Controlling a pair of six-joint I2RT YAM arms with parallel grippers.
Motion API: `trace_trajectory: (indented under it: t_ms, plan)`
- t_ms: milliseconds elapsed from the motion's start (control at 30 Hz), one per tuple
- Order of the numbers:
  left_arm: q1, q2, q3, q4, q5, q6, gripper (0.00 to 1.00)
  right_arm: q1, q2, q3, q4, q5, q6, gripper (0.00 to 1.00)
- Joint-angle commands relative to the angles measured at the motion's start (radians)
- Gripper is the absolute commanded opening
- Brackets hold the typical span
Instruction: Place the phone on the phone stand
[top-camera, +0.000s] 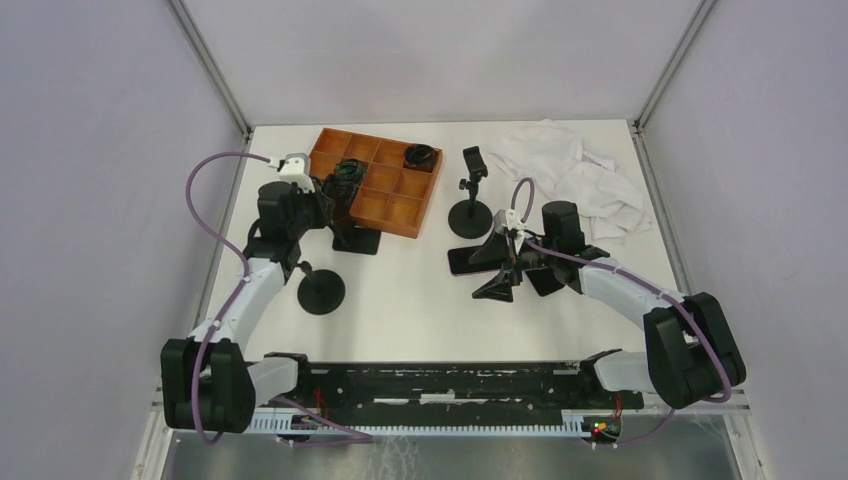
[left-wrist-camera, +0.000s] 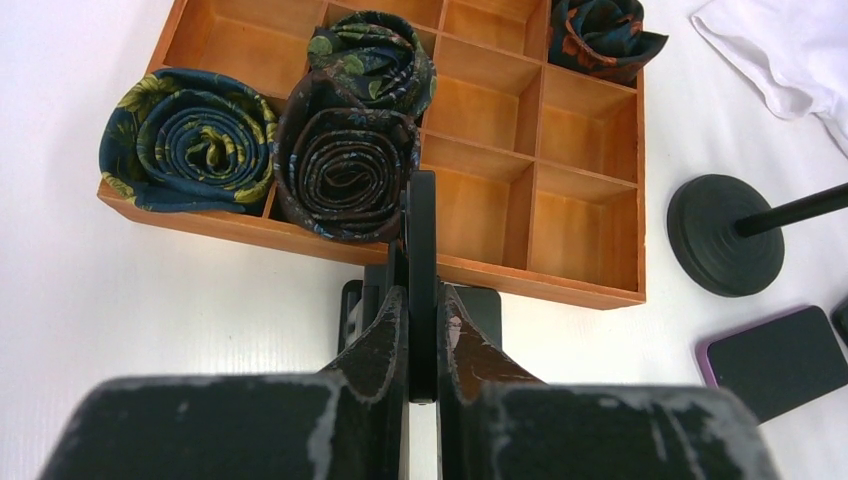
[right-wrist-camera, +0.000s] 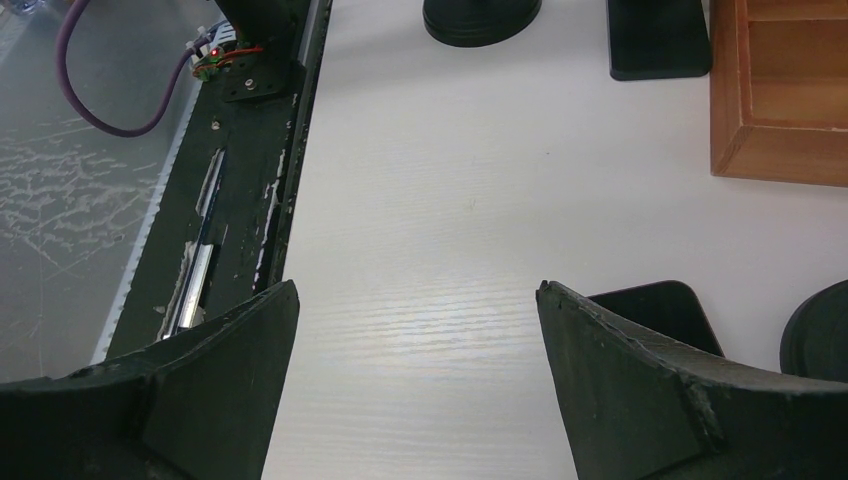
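Left wrist footage shows the left gripper (left-wrist-camera: 422, 300) closed tight on the thin upright plate of the black, rectangular-based phone stand (left-wrist-camera: 421, 230). The plate is held edge-on between the two fingers, just in front of the orange wooden compartment tray (left-wrist-camera: 560, 285) in which rolled patterned ties (left-wrist-camera: 345, 170) are kept. In the top external view the left arm is seen stretched toward the upper left of the frame, elbow bent, its wrist beside the tray's left edge. The right gripper (top-camera: 492, 270) is spread wide and nothing is held between its fingers (right-wrist-camera: 610, 380); only the bare white table (right-wrist-camera: 420, 200) is seen in the gap. The right arm is bent in from the lower right, with its gripper pointed left toward frame centre and set low over the table. The flat, dark, purple-edged phone (top-camera: 465, 259) is laid dark face up at mid-frame, long axis roughly left to right, its right end hidden under the right gripper; contact between them cannot be determined. A black round-based stand (top-camera: 321, 291) is seen lower left of the tray, another (top-camera: 470, 215) just above the phone, and a crumpled white cloth (top-camera: 570, 170) at upper right.
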Motion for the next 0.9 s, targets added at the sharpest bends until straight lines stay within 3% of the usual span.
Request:
trace_trajectory:
  t_ms: [0, 867]
  plan:
    - [0.011, 0.005, 0.003, 0.047, -0.044, -0.015, 0.02, -0.002, -0.011, 0.013, 0.008, -0.027, -0.016, 0.95]
    - [0.024, 0.018, -0.045, 0.133, 0.002, -0.034, 0.05, -0.003, -0.023, 0.014, 0.007, -0.037, -0.018, 0.95]
